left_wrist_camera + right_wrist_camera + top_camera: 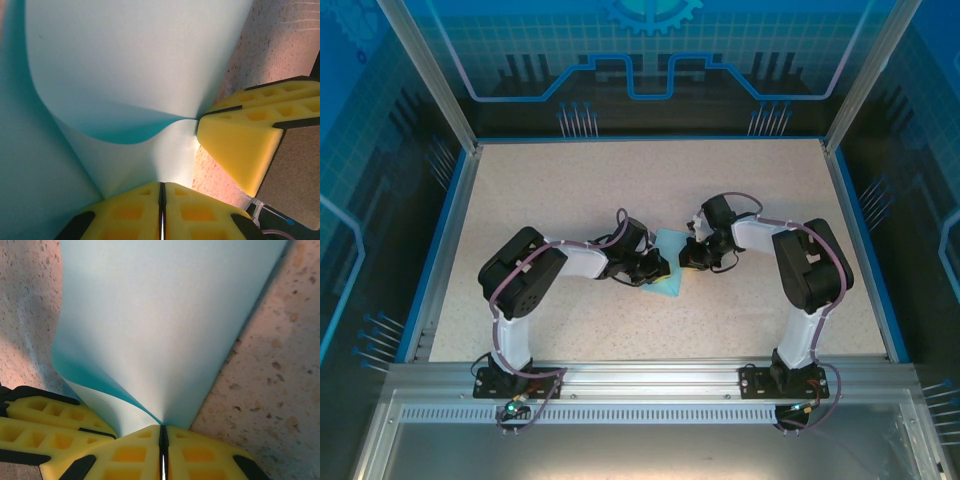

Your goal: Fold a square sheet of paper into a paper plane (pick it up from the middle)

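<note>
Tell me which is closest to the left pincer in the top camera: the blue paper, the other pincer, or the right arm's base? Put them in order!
Starting from the left pincer, top view:
1. the square sheet of paper: pinched in it, at the middle.
2. the right pincer: just to the right, gripping the same paper.
3. the right arm's base: far off, bottom right.

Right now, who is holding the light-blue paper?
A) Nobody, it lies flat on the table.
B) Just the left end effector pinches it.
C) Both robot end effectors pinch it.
C: the thin light-blue square sheet of paper is pinched in the shut yellow-fingered left end effector and in the shut yellow-fingered right end effector, and it curves between them.
</note>
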Controlling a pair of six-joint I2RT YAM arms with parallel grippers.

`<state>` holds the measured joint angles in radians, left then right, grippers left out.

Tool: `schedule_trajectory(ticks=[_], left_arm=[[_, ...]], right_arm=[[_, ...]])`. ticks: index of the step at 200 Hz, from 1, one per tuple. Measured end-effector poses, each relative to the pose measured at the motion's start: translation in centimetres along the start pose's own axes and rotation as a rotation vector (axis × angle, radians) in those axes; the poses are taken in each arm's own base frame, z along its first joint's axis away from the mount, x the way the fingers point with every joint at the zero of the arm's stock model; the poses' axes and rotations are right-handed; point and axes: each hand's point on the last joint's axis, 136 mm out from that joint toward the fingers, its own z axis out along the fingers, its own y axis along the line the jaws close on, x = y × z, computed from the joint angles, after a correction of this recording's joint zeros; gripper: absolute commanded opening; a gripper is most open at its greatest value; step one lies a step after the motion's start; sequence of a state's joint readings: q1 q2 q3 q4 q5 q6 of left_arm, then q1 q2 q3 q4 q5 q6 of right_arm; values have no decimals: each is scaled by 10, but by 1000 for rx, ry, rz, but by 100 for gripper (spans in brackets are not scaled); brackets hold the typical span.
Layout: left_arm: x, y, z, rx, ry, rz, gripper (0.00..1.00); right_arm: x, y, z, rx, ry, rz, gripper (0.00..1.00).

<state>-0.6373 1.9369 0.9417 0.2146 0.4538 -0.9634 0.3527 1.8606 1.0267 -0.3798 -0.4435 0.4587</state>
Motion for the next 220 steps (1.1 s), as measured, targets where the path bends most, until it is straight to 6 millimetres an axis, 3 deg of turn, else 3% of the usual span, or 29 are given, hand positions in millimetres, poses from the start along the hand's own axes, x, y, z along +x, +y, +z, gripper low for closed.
schedule_trajectory(ticks=[33,70,129,161,220], left_arm=[[0,1,0,-1,1,-1,12],[1,1,0,-18,8,-10,12],[2,2,2,-81,12,-9,10],[2,3,2,-100,9,-7,10],[2,3,2,-114,6,-9,9]], right_arm=[[-1,-1,-1,12,-9,-2,13],[-3,0,-10,29,-40,-5,23],[-6,14,-30,14,-97,-38,21],[-2,18,-26,9,-86,-46,14],[6,11,-8,16,-26,-26,12]])
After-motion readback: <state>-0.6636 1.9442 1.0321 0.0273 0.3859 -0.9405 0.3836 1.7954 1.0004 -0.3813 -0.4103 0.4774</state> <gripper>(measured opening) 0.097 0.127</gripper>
